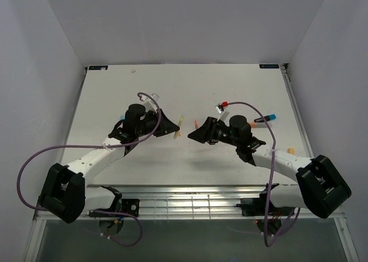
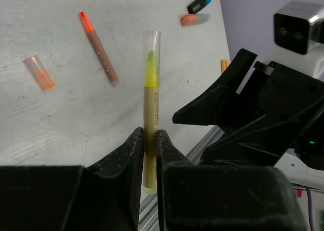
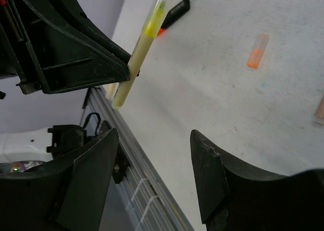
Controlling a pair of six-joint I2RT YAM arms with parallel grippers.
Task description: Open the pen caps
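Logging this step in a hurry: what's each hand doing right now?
Left hand: closed on the yellow highlighter, clear cap on.
Right hand: open, holding nothing.

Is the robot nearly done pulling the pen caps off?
Partway. The orange pen lies uncapped with a loose cap nearby. The left gripper holds the yellow pen, its clear cap on, and the open right gripper is not gripping it yet. That cap is left to pull.
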